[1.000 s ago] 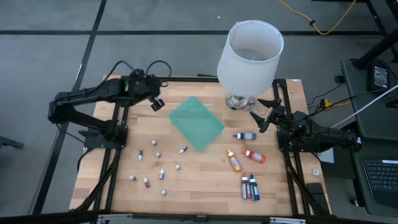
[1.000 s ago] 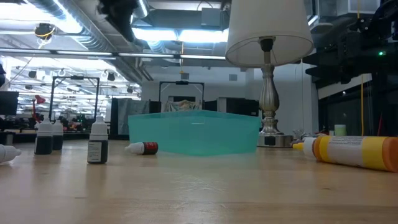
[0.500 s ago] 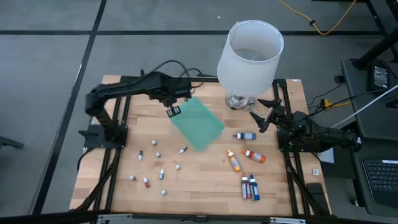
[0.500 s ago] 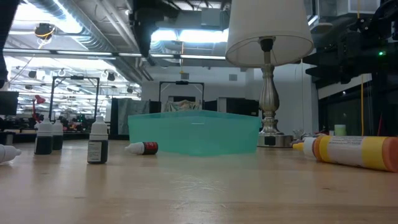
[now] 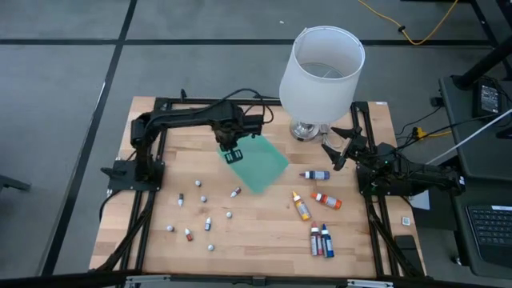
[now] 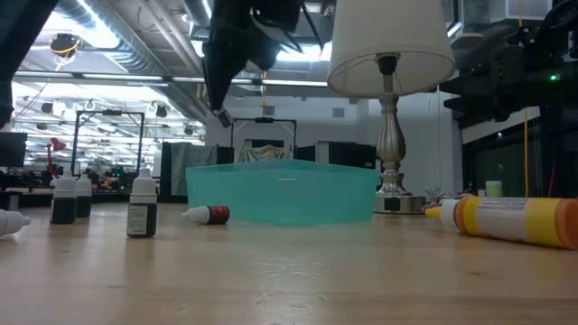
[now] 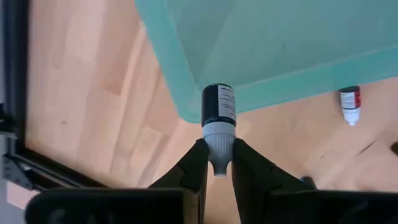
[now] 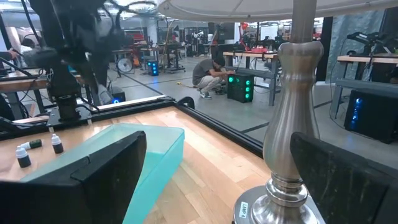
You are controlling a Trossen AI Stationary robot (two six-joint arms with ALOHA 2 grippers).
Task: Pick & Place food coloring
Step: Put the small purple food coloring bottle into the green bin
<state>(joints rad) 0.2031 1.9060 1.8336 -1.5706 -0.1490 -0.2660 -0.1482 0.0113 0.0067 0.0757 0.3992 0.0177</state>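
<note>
My left gripper [image 5: 232, 152] hangs over the far-left corner of the shallow teal tray [image 5: 260, 164], shut on a tiny dark bottle with a white cap [image 7: 218, 104]. Several more tiny white-capped bottles [image 5: 208, 224] stand or lie on the table's left half. The finger-sized bottles lie on the right half: a blue one [image 5: 314, 174], a red-orange one [image 5: 326, 200], an orange one [image 5: 301, 206] and a red-and-blue pair [image 5: 322, 240]. My right gripper [image 5: 334, 148] waits open beside the lamp base [image 5: 308, 130]. My left gripper pinches the tiny bottle by its white cap [image 7: 217, 132] between the two fingers [image 7: 193, 168]. The fingers point down from above. The dark body sticks out beyond the fingertips, and the bottle is lifted clear above the tray's corner [image 7: 186, 112].
A lamp with a large white shade [image 5: 322, 68] stands at the table's far right, close to the right gripper. In the low view the teal tray [image 6: 282, 191] shows as a low-walled tub with a small red-labelled bottle [image 6: 208, 215] lying at its left. Bare wood lies along the near edge.
My left arm has swung from the table's far-left corner toward the right and slightly nearer, carrying the tiny bottle from beyond the tray to above the tray's far-left corner, and it has come lower. The right arm and the bottles on the table have stayed put.
</note>
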